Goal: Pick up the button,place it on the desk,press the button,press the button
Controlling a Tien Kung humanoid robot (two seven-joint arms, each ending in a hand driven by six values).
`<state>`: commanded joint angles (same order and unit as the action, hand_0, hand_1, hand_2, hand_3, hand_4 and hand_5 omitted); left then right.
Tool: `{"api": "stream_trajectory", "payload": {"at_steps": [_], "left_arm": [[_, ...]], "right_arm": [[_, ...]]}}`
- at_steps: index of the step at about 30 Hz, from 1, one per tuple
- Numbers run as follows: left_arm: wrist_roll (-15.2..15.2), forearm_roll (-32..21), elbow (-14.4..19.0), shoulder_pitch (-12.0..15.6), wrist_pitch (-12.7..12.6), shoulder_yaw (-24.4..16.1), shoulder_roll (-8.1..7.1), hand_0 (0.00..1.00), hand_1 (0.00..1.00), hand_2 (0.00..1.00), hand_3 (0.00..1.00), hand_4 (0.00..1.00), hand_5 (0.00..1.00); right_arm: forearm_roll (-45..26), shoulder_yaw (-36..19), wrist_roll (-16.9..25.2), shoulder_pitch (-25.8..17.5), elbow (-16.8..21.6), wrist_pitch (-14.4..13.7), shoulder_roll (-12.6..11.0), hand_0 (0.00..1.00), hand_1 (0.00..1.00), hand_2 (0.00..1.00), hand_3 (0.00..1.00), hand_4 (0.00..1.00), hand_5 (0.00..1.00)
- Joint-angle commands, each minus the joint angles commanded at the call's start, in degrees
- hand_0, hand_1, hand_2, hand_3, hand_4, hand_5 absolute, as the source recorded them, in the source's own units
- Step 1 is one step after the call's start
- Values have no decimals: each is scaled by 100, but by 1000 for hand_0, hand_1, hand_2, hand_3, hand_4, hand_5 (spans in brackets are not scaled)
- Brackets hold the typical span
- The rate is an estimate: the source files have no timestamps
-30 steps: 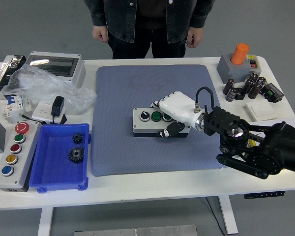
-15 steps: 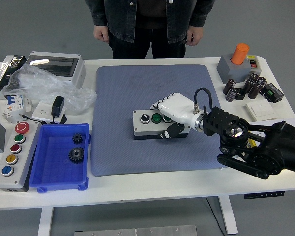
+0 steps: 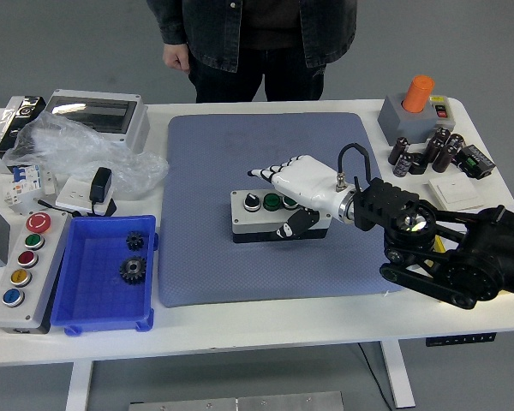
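The grey button box point(image 3: 250, 219), with a black knob and green buttons on top, lies on the blue-grey mat point(image 3: 231, 145) at the table's middle. My right hand point(image 3: 278, 195), white on a black arm point(image 3: 445, 248), covers the box's right half. Its fingers point(image 3: 265, 170) are stretched out leftward just above the buttons. Its thumb point(image 3: 288, 229) hangs against the box's front face. The hand holds nothing that I can see. The box's right end is in view below the palm. My left arm is out of view.
A blue bin point(image 3: 94, 318) with two black gears stands at the front left, beside a grey panel of coloured buttons point(image 3: 21, 270). A plastic bag point(image 3: 77, 150) and grey enclosure point(image 3: 98, 116) lie back left. An orange-capped box point(image 3: 415, 103) and capacitors point(image 3: 424, 150) sit back right. A person point(image 3: 248, 38) stands behind.
My right hand's fingers have lifted and stretched further left over the box's buttons. The box has stayed in place. The person has shifted a little.
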<state>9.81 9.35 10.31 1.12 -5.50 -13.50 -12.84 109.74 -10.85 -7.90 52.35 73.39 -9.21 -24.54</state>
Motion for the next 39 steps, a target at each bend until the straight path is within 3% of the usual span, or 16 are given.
{"api": "stream_trajectory", "payload": {"at_steps": [4,7,10,11,16,17,19,22,23,28,29,33,34,39], "left_arm": [[13,75,0,11,-10,-81,1,680,700,644,649,612,376],[18,107,0,19,-19,-115,2,680,700,641,645,606,375],[2,51,0,22,-24,-65,12,680,700,641,645,606,375],[2,46,0,27,-25,-62,19,679,700,640,646,605,373],[32,134,0,56,-18,-144,44,679,700,640,646,605,373],[40,176,0,58,-21,-183,41,679,700,639,647,598,366],[27,167,0,55,-33,-181,31,679,700,639,647,598,366],[5,132,0,43,-47,-151,16,679,700,639,647,598,366],[0,119,0,41,-50,-138,14,679,699,637,645,594,365],[-6,103,0,34,-56,-117,13,679,699,637,645,594,365],[-9,95,0,32,-58,-108,13,679,695,636,644,589,370],[-18,55,0,25,-66,-67,11,679,695,636,644,589,370],[-19,53,0,25,-66,-64,11,678,695,636,643,585,376],[-18,43,0,22,-66,-52,9,678,695,636,643,585,376]], "right_arm": [[-77,-496,-108,-150,590,111,-423,738,739,913,998,998,555],[-118,-956,-301,-436,1079,1,-739,757,745,949,998,998,595],[112,-1420,-624,-796,1503,-127,-920,757,745,949,998,998,595],[220,-1584,-745,-935,1644,-162,-969,771,745,947,998,998,654],[751,-2349,-1195,-1627,2297,-241,-1193,771,745,947,998,998,654],[855,-2474,-1262,-1758,2415,-218,-1246,728,674,693,923,942,591],[998,-2622,-1357,-1981,2580,-151,-1349,728,674,693,923,942,591],[1110,-2620,-1458,-2184,2703,-8,-1483,728,674,693,923,942,591],[1120,-2586,-1483,-2209,2726,44,-1518,610,517,377,787,516,254],[1046,-2245,-1584,-2171,2759,300,-1591,610,517,377,787,516,254],[1030,-2167,-1595,-2145,2747,333,-1580,608,429,268,779,377,24],[977,-1847,-1617,-1989,2617,391,-1461,608,429,268,779,377,24],[974,-1823,-1617,-1972,2599,394,-1449,626,369,236,781,356,2],[951,-1630,-1605,-1812,2431,398,-1336,626,369,236,781,356,2]]}}
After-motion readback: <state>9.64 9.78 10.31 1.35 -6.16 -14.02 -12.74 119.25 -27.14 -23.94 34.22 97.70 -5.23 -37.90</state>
